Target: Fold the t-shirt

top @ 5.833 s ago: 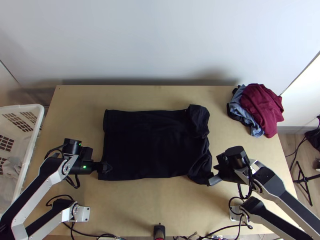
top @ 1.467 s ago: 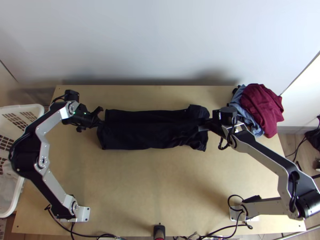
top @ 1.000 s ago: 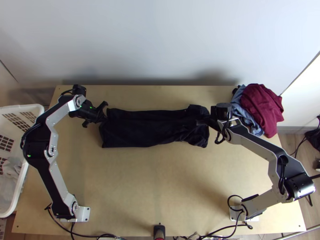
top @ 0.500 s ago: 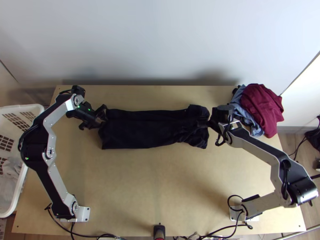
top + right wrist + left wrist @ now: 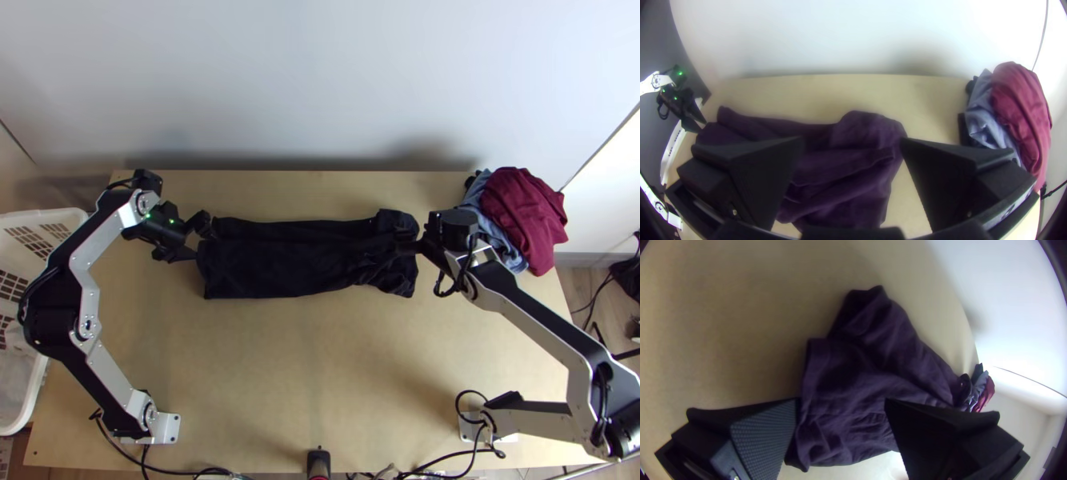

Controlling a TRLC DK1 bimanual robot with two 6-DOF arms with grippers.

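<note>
The dark t-shirt (image 5: 296,260) lies folded into a long strip across the table, its right end rumpled. At the strip's left end, my left gripper (image 5: 203,240) stands open; in the left wrist view the left gripper (image 5: 842,404) has its two fingers wide apart with the shirt (image 5: 853,382) beyond them. My right gripper (image 5: 408,240) is over the strip's right end. In the right wrist view the right gripper (image 5: 852,144) is open too, and the bunched cloth (image 5: 849,178) shows between its fingers, not gripped.
A pile of maroon (image 5: 524,208) and blue-grey clothes (image 5: 484,216) sits at the table's back right corner, close behind the right gripper. A white basket (image 5: 40,220) stands off the left edge. Bare tabletop (image 5: 312,368) lies in front of the shirt.
The shirt's near edge has been brought over toward the back, narrowing it to a strip. Both arms moved back with it; both grippers have let go, and the left has lately drawn slightly left.
</note>
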